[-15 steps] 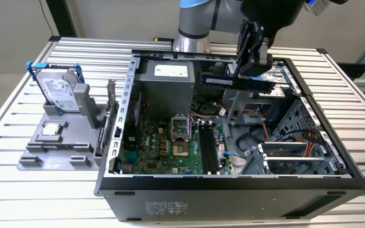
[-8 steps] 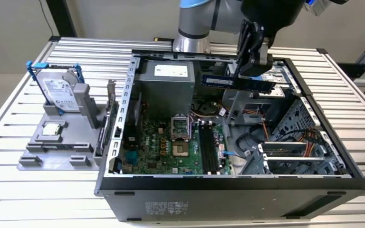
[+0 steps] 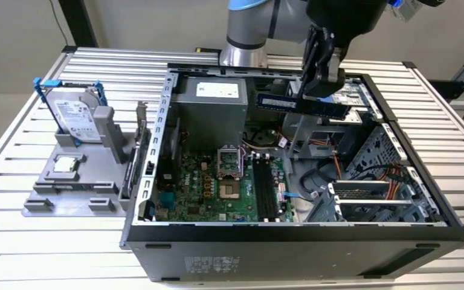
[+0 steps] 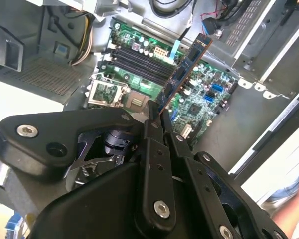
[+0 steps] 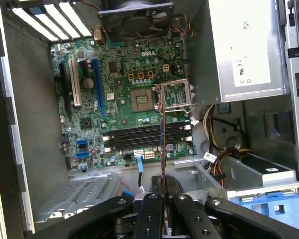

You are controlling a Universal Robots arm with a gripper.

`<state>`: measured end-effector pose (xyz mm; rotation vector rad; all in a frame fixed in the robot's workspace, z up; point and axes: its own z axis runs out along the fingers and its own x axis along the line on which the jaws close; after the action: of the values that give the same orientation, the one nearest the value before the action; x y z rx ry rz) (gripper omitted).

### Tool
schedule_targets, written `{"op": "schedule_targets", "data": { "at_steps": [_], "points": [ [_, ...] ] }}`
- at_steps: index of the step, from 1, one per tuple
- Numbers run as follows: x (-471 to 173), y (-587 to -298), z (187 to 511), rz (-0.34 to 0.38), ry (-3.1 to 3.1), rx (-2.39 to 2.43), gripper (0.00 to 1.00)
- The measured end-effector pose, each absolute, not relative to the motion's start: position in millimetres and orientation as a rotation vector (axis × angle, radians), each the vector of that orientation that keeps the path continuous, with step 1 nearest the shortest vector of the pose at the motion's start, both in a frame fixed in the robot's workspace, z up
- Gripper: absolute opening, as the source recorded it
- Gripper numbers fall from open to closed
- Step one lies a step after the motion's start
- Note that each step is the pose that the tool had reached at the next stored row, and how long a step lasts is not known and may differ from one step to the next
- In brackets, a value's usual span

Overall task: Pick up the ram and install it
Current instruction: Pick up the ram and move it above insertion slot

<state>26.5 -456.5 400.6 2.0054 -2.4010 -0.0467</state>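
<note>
Blue-green stick with dark chips, the ram (image 3: 284, 104): held level in the upper centre of the exterior view, above the open computer case (image 3: 296, 234) and apart from the motherboard (image 3: 208, 187). Black gripper (image 3: 322, 90): fingers pinching the ram near the middle of its length. Silver hard drive (image 3: 79, 118): upright in a grey stand, on the exterior view's left.
</note>
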Motion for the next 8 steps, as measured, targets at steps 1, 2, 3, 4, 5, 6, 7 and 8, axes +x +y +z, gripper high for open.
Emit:
{"op": "schedule_targets", "data": {
  "at_steps": [1, 2, 3, 4, 5, 6, 7, 8],
  "points": [
    [26.6, -456.4, 400.5, -0.047, -2.414, 1.990, 0.00],
    [26.6, -456.5, 400.6, -0.047, -2.429, 1.973, 0.00],
    [26.6, -456.5, 400.6, -0.047, -2.443, 1.955, 0.00],
    [26.5, -456.5, 400.6, -0.047, -2.457, 1.937, 0.00],
    [26.5, -456.5, 400.6, -0.048, -2.473, 1.918, 0.00],
    [26.5, -456.5, 400.6, -0.048, -2.486, 1.901, 0.00],
    [26.6, -456.5, 400.6, -0.048, -2.500, 1.883, 0.00],
    [26.6, -456.4, 400.5, -0.048, -2.514, 1.864, 0.00]
  ]
}}
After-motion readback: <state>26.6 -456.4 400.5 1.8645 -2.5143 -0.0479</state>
